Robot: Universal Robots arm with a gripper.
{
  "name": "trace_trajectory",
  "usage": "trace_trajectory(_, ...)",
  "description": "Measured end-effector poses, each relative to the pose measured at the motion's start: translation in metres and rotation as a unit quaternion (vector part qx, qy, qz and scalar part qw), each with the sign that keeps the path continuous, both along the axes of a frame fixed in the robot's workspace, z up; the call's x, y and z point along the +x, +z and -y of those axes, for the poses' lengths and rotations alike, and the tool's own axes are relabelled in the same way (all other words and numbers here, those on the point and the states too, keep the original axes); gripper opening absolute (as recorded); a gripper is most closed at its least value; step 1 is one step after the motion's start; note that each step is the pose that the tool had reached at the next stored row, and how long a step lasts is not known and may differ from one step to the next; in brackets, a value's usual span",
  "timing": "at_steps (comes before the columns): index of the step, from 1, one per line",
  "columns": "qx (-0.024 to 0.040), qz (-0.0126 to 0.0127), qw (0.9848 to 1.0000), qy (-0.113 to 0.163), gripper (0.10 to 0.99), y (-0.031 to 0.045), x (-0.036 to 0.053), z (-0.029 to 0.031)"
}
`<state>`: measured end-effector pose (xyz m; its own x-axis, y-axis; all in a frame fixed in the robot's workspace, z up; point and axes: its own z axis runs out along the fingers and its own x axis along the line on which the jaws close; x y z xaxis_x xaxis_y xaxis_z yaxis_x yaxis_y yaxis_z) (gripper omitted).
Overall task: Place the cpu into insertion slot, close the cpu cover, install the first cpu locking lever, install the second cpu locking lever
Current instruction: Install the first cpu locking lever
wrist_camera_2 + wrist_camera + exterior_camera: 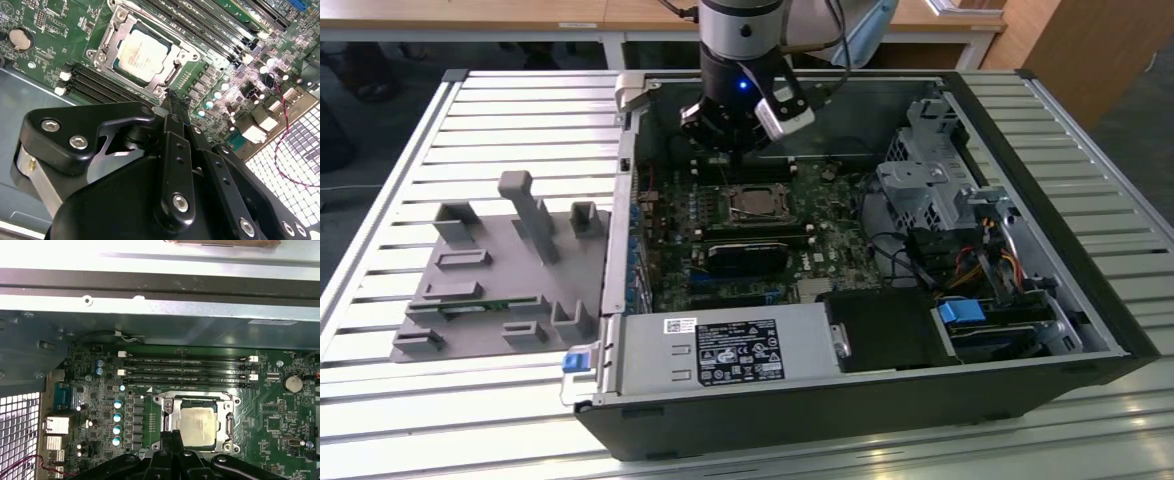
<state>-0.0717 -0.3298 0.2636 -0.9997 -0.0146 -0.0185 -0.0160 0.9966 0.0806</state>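
The cpu lies flat in the insertion slot on the green board, silver top up. The cpu cover is down around it as a metal frame. My gripper hovers just beside the socket, over the edge nearest the row of capacitors. Its black fingers are shut with nothing between them. In the exterior view the gripper hangs inside the open case, just behind the cpu.
Long black memory slots run beside the socket. The case wall stands close behind them. A power supply and drive cage fill the case's front and right. A grey fixture sits on the slatted table at the exterior view's left.
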Motion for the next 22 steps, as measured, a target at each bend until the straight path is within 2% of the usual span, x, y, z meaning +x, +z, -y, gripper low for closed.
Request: trace_trajectory(22,0.0000,0.0000,1.0000,0.000,0.106,0.0000,-0.0046,0.0000)
